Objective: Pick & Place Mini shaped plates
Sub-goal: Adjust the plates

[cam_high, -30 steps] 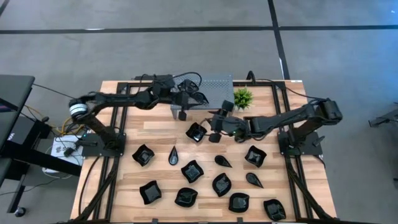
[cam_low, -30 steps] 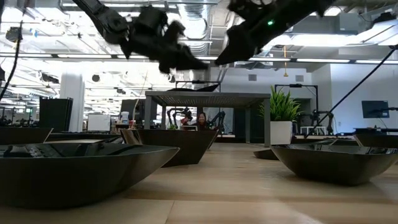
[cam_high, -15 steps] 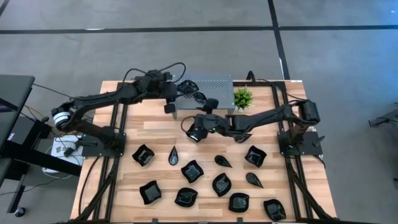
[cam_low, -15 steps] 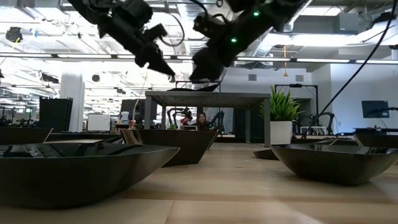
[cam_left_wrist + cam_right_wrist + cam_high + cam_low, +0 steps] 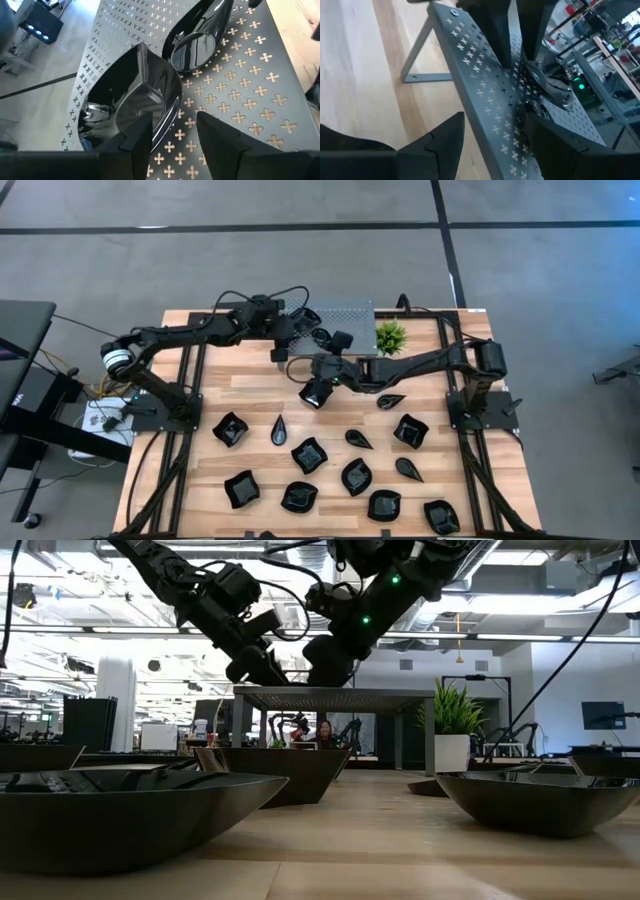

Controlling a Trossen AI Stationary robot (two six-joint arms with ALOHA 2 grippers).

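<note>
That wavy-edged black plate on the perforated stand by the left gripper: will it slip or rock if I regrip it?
The wavy-edged plate looks glossy and rigid, so it is probably slippery between the fingers. It sits tilted on the perforated stand, so a nudge may rock or slide it.

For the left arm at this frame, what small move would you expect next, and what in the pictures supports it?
Probably closing on the plate's rim to shift it a little on the grey perforated stand, then letting go. The left gripper is open, its fingers either side of the rim of a wavy-edged plate that already rests on the stand beside a teardrop plate. The right gripper hovers open at the stand's front edge.
</note>
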